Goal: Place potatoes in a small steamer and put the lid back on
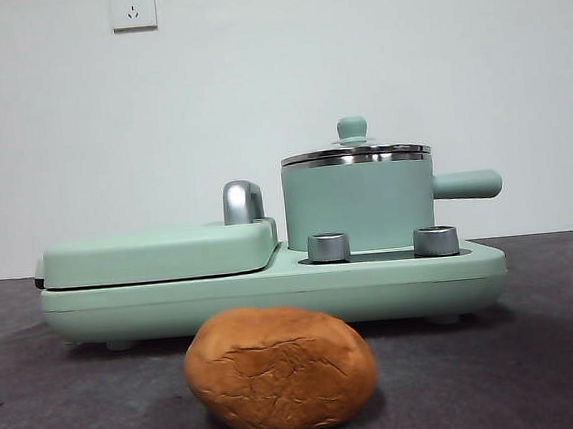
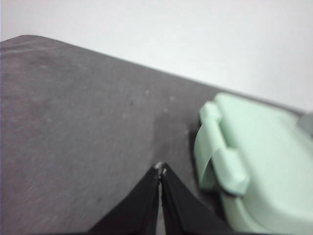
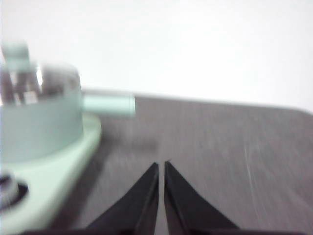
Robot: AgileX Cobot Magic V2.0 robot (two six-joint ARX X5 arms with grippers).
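The potato (image 1: 280, 370) lies on the dark grey table (image 1: 551, 372) in front of the mint-green cooker base (image 1: 273, 294), apart from it and nearest the front camera; its orange-brown skin is cracked and wrinkled. Behind it, on the right half of the base, stands the small steamer (image 1: 359, 206), its stubby side handle (image 1: 467, 185) pointing right. The lid (image 1: 354, 152) sits on the steamer's steel rim, green knob on top. Two steel dials (image 1: 329, 247) stand on the base just before the pot, and the flat hinged grill plate (image 1: 157, 254) with its chrome handle (image 1: 242, 201) fills the left half.

Neither arm shows in the front view — only the wrist views give them. The left gripper (image 2: 160, 169) hangs over bare table just beside the grill plate's end, its black jaws pressed together at the tips and holding nothing. The right gripper (image 3: 161, 164) hangs over the table on the steamer's handle side, its jaws close together with only a narrow slit between them, also empty. The right wrist view is blurred, yet shows the pot, its handle and one dial from the side; the potato appears in neither wrist view.
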